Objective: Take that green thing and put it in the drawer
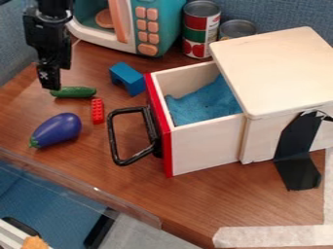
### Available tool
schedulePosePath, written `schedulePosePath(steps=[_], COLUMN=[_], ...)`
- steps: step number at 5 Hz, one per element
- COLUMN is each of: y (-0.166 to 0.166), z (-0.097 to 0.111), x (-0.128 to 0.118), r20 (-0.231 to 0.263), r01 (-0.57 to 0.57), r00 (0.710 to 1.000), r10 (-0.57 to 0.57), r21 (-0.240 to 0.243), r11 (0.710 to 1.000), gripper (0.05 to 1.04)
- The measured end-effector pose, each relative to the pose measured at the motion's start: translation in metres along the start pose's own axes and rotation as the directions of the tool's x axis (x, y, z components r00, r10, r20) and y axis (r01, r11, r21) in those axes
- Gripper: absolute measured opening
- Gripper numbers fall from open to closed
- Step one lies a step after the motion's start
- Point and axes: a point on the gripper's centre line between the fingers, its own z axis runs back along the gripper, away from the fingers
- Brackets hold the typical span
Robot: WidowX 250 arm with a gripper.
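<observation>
The likeliest trouble is an off-centre grip: the green cucumber lies on the table at the far left, and the black gripper is at its left end rather than over its middle. Closing there could pinch only the tip, so that the cucumber pivots, droops or slips out, and its rounded skin might simply roll away. The red brick lies close on the near side of the right end and could be nudged if the cucumber swings. On the way right, the blue block and then the handle and the upright red front of the open drawer stand in the path; too low a carry would probably snag one of them or push the drawer inward. Letting go too far right would drop the cucumber onto the wooden top instead of the blue cloth inside. As for pose, the arm comes in at the upper left and the gripper hangs nearly straight down, left of the toy microwave. Seen from this angle, it may be just touching the cucumber or slightly above it, and I cannot tell whether it is released or clenched.
</observation>
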Motion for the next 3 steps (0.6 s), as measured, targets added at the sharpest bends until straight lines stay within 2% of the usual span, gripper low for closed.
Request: schedulePosePath(steps=[3], y=[0.005], z=[-0.02], x=[-0.004], r20=[0.014], r01=[0.013], r00=[1.0], r10=[-0.014], r21=[0.039], r11=[0.999], gripper=[1.0])
